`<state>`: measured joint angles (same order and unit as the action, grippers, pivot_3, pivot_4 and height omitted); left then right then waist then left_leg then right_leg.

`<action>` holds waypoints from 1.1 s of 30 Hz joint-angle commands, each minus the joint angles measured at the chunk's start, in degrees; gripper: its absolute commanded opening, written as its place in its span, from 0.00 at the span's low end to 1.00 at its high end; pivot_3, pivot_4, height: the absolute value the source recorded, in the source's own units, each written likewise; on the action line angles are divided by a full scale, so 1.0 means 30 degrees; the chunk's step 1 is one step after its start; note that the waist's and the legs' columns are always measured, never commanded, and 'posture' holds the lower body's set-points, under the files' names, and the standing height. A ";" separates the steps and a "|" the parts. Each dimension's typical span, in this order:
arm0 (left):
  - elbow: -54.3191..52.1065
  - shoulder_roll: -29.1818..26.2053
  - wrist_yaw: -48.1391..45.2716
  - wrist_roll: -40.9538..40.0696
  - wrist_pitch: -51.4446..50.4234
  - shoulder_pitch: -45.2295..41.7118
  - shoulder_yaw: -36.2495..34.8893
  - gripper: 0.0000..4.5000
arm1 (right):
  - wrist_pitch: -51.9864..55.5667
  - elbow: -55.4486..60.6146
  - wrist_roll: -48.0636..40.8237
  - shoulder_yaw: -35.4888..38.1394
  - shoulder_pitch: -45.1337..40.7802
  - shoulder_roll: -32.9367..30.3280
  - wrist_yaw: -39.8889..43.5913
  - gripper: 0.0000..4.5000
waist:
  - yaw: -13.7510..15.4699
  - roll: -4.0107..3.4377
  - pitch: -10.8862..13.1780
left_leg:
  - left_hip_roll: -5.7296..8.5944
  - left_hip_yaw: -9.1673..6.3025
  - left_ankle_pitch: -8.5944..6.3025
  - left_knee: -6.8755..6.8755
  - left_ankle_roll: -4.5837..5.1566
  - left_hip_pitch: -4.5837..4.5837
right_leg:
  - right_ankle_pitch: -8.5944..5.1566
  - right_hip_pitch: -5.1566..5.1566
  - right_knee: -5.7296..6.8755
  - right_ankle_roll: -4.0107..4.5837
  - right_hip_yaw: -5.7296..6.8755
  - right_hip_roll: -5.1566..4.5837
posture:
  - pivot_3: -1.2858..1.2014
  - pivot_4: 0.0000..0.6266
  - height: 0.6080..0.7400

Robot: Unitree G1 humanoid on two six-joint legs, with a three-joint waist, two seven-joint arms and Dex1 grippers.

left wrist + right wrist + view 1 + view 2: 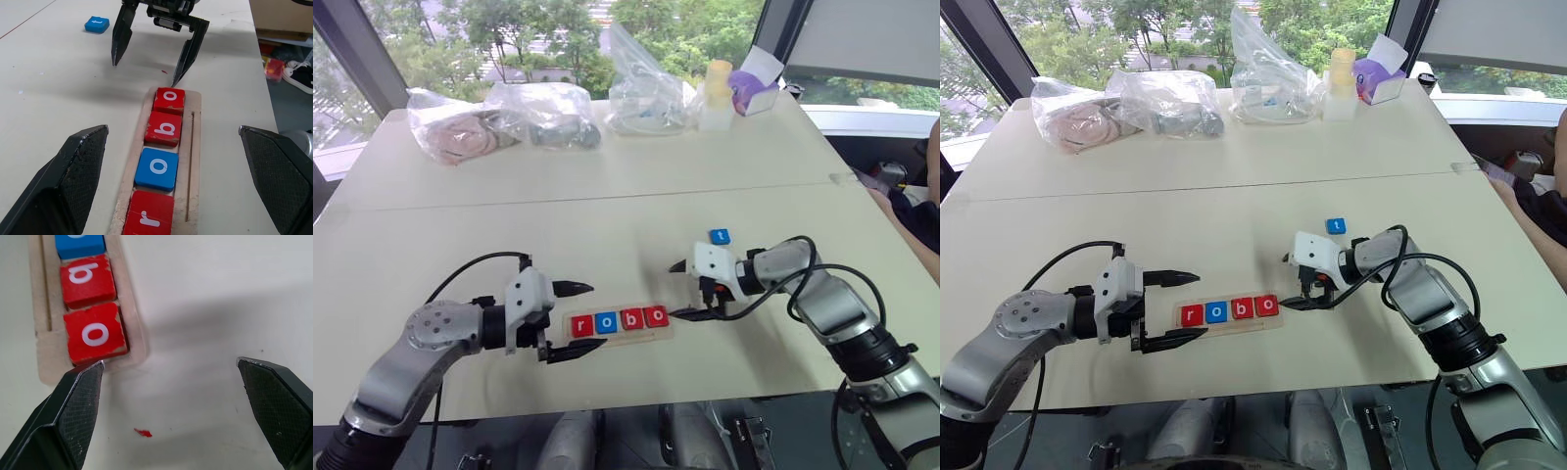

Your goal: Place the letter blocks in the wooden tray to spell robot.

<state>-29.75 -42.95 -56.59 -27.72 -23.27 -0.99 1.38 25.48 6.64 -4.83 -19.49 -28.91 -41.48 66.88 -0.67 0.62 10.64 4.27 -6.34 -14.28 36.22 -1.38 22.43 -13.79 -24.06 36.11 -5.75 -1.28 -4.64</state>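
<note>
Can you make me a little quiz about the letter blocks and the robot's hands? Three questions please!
1. True or false: the wooden tray already holds all five letter blocks.
2. Which block lies on the table outside the tray? A) the blue t block B) the red r block C) the red b block
3. Fill in: the left gripper and the right gripper are both ____.

Key:
1. False. It holds four: r, the blue o block, b and the red o block.
2. A
3. open, holding nothing
</note>
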 commanded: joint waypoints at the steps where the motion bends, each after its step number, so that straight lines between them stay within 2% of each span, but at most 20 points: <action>1: -0.0407 0.0035 0.0066 -0.0206 0.0013 -0.0192 -0.0057 1.00 | 0.0026 0.0807 -0.0187 0.0012 0.0118 0.0151 0.0011 1.00 | 0.0003 0.0000 0.0000 | 0.0000 0.0000 0.0000 0.0000 -0.0001 0.0000 | 0.0000 0.0000 0.0000 0.0000 0.0000 0.0000 | 0.52 0.24 1.00; 18: -0.0929 0.0010 0.0545 -0.0302 -0.0311 0.0136 -0.0159 1.00 | -0.0228 0.0256 0.0119 -0.0644 -0.0533 0.1418 -0.0301 1.00 | -0.0030 0.0000 0.0000 | 0.0000 -0.0002 0.0000 0.0001 -0.0001 -0.0001 | 0.0000 -0.0001 0.0003 -0.0001 0.0000 0.0002 | 0.52 0.24 1.00; 33: -0.0984 0.0116 0.0793 -0.0244 -0.0273 0.0116 -0.0049 1.00 | -0.0587 0.0198 0.0502 -0.0943 -0.0615 0.1401 -0.0380 1.00 | -0.0020 0.0000 0.0000 | 0.0001 -0.0001 0.0000 0.0000 -0.0001 -0.0001 | 0.0001 -0.0002 0.0003 -0.0001 0.0000 0.0005 | 0.52 0.24 1.00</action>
<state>-30.57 -42.71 -54.46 -28.00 -24.49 -0.50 1.38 25.00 6.50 -3.91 -22.29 -29.68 -37.12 66.00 -0.73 0.62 10.64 4.27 -6.35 -14.27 36.23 -1.39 22.42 -13.79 -24.07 36.12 -5.75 -1.28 -4.62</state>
